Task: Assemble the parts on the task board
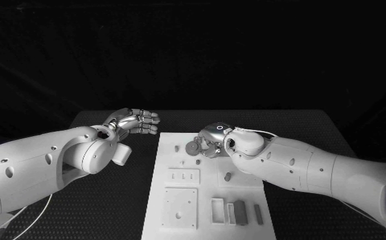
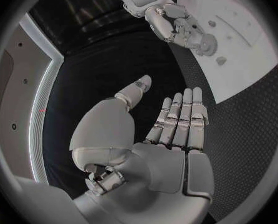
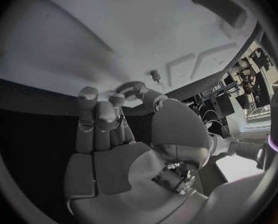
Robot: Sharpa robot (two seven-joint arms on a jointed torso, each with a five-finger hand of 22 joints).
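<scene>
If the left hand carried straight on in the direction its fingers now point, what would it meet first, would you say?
Probably the right hand, which holds a round gear-like part over the task board. The left hand is open and off the board's edge; depth is unclear, so it might pass by.

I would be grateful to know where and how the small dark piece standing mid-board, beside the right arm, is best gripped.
Probably from straight above, pinching its two long sides: the small dark piece stands upright on the flat board, its length pointing up, with bare plate either side. The left hand is free; the right hand holds a gear.
</scene>
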